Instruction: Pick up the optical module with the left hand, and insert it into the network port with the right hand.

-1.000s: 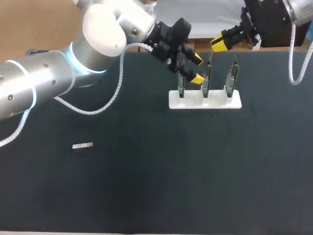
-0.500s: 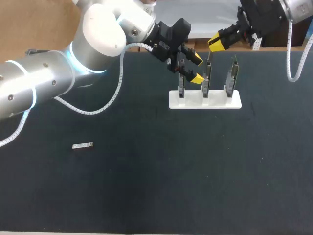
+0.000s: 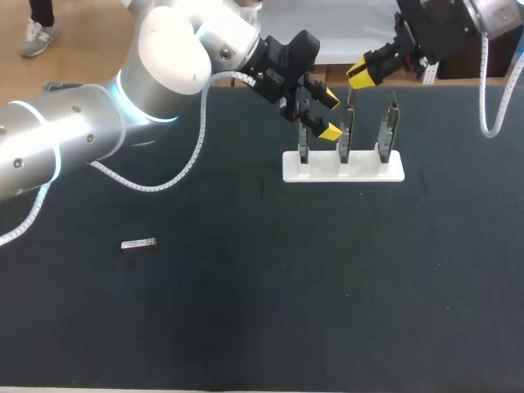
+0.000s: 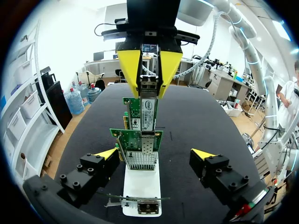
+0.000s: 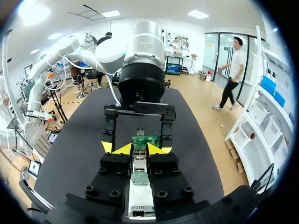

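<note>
Plainly, the optical module [image 3: 138,244] lies flat on the dark counter [image 3: 246,327] at about 8 o'clock in the head view, alone and well apart from both arms. At about 1 o'clock stands a white holder [image 3: 364,172] carrying three green network cards [image 3: 388,127] upright in a row.

The left arm [image 3: 74,139] comes in from 9 o'clock, and the left tool [image 3: 329,115] hovers at the holder's 9 o'clock end. Its yellow tips are spread wide, near the first card and the middle one. In the left wrist view the two tips stand far apart on either side of the row of cards, touching none that I can see (the cards run away ahead of the tool, one behind the other).

The right arm [image 3: 491,12] enters from 1 o'clock, and the right tool [image 3: 364,74] hangs just above the top edge of the middle card. Its fingers are drawn narrow. In both wrist views a small silver piece [image 5: 138,164] sits clamped between them, with a finger on each side, pointing down toward the cards. Whether this piece touches a card cannot be told.
</note>
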You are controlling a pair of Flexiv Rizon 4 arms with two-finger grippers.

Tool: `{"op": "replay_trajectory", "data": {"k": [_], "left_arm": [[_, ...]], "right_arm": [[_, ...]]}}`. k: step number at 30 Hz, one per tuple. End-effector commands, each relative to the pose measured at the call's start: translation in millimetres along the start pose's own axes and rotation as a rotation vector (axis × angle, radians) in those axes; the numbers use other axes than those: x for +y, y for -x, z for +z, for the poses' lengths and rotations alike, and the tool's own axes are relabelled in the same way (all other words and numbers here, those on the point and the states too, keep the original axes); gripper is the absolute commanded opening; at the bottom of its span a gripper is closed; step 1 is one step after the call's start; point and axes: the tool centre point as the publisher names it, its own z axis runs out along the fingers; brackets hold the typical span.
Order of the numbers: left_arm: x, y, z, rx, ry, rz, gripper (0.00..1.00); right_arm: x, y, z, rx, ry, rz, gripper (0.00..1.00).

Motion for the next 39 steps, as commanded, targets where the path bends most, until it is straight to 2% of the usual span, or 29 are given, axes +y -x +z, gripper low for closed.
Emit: {"op": "replay_trajectory", "data": {"k": [1,39], "left_arm": [[2.6,0.9,0.1,0.005,-0.005,-0.001,1.00],[2.6,0.9,0.1,0.005,-0.005,-0.001,1.00]], "right_arm": [[4.1,1.0,0.3,0.005,-0.007,-0.001,0.00],[7.1,4.7,1.4,0.067,-0.019,-0.081,0.00]]}}
